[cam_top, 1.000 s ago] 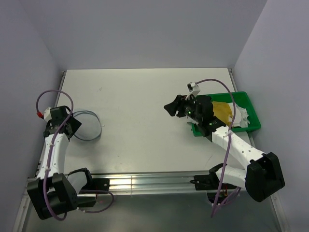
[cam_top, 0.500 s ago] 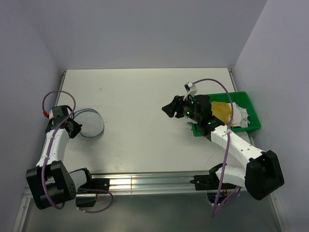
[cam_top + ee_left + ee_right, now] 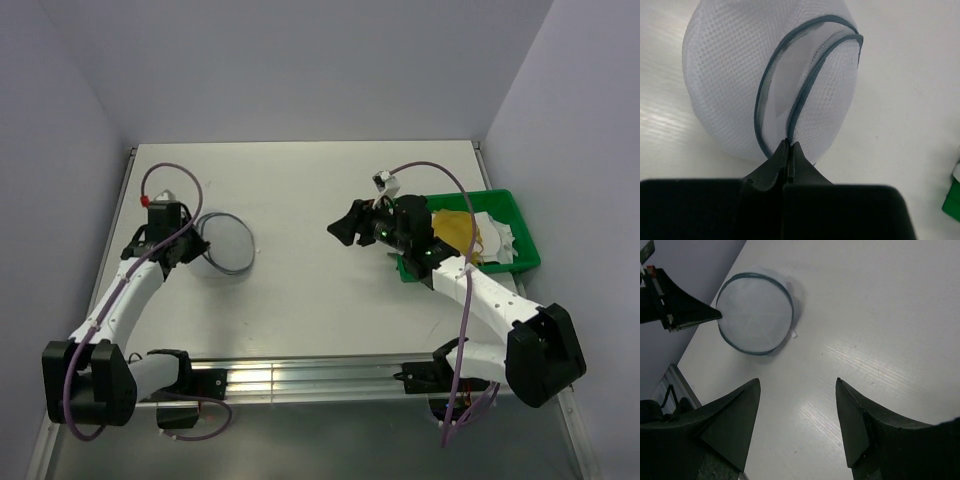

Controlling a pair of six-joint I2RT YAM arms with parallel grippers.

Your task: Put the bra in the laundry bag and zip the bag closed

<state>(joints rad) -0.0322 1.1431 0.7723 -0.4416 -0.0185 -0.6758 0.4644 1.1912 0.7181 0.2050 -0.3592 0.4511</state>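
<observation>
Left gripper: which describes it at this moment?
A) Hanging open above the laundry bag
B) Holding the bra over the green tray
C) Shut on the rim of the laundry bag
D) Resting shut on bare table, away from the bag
C: in the left wrist view, the left gripper is pinched shut right on the blue-trimmed rim of the laundry bag, with no gap showing.

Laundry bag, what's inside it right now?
Through the zipper gap and see-through mesh of the laundry bag, only white mesh shows, with no garment inside. The edge pinched in the left tool is covered by it.
</observation>
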